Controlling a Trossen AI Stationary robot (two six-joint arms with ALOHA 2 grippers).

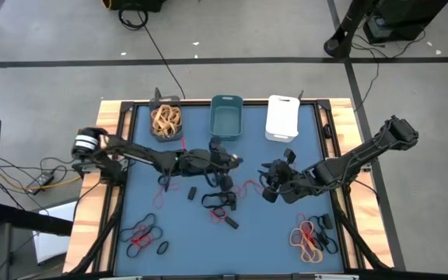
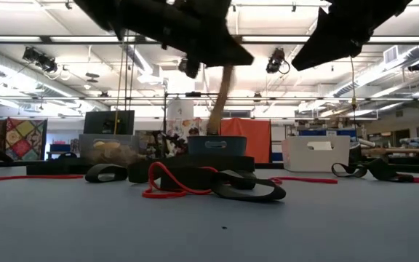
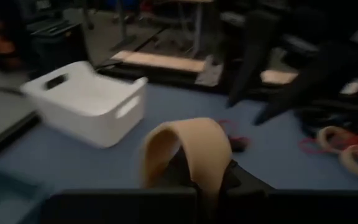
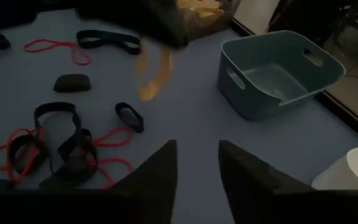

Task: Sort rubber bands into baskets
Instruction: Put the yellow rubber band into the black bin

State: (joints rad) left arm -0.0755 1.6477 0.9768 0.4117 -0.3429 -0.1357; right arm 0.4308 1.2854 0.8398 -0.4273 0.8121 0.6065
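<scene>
Left gripper [image 1: 236, 161] clamps tight on a wide tan rubber band [image 3: 188, 152] mid-table, six o'clock of the teal rectangular plastic basket [image 1: 225, 117]; right gripper [image 4: 196, 163] hovers part-open, empty.

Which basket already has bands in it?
The dark grey basket, leftmost in the row: it holds tan bands; the teal and white show none.

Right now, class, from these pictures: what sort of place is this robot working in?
Probably a robotics lab or workshop. A blue-topped table stands on a bare concrete floor with loose cables; beyond it the low view shows strip ceiling lights and cluttered benches.
</scene>
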